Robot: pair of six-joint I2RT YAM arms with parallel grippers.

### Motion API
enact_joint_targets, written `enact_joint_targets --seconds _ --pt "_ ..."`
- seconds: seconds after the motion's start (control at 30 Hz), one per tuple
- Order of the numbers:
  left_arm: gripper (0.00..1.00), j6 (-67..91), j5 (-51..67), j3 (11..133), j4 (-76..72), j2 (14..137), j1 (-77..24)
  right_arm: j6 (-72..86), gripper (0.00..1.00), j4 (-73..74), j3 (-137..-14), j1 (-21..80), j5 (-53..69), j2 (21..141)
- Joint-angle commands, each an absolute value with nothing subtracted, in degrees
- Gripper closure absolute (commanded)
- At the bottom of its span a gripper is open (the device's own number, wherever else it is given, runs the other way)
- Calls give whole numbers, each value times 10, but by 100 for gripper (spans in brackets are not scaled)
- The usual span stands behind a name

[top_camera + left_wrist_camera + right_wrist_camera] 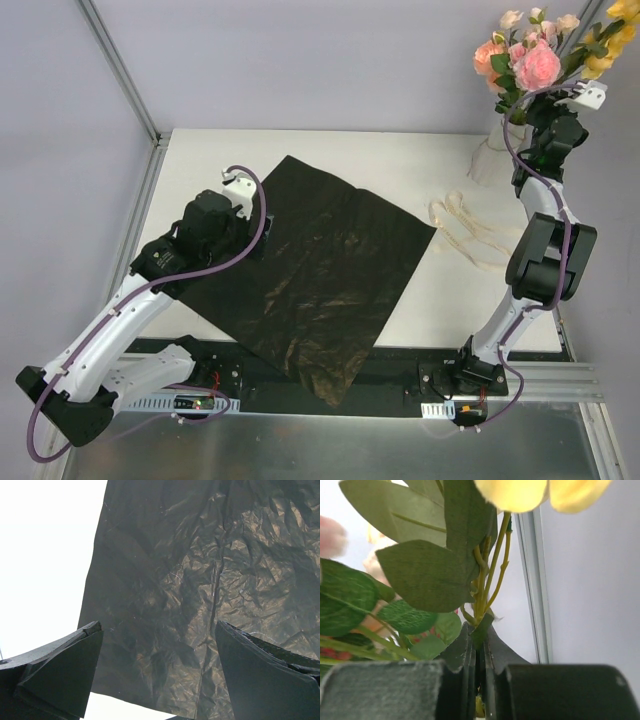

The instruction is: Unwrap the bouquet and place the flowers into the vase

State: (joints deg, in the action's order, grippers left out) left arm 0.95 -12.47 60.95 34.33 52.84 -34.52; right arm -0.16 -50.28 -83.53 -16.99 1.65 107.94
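The black sheet (320,270) lies unfolded and flat on the white table (420,160). My left gripper (260,230) hovers over its left edge. Seen from the left wrist, this gripper (160,665) is open, with only the crinkled sheet (200,580) beneath it. My right gripper (540,100) is raised at the back right, shut on the green stems (482,610) of the flowers (535,55). Pink, peach and yellow heads stand above it. The white vase (488,155) stands below the flowers, partly hidden by leaves and the arm.
The cream ribbon (465,228) lies loose on the table, right of the sheet. A metal frame post (120,70) runs along the back left, and another (535,580) stands close behind the flowers. The sheet's near corner hangs over the table's front edge.
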Motion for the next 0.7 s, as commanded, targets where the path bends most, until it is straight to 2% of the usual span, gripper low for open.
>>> enact_joint_targets --seconds 0.0,0.3,0.67 --pt "1 7 -123 607 328 513 -348 -22 100 -484 -829 -169 33 1080" --pt "1 11 -117 604 324 509 -348 -56 97 -402 -851 -169 70 1100" --pt "1 20 -120 601 316 498 -348 -42 66 -351 -834 -164 26 1054"
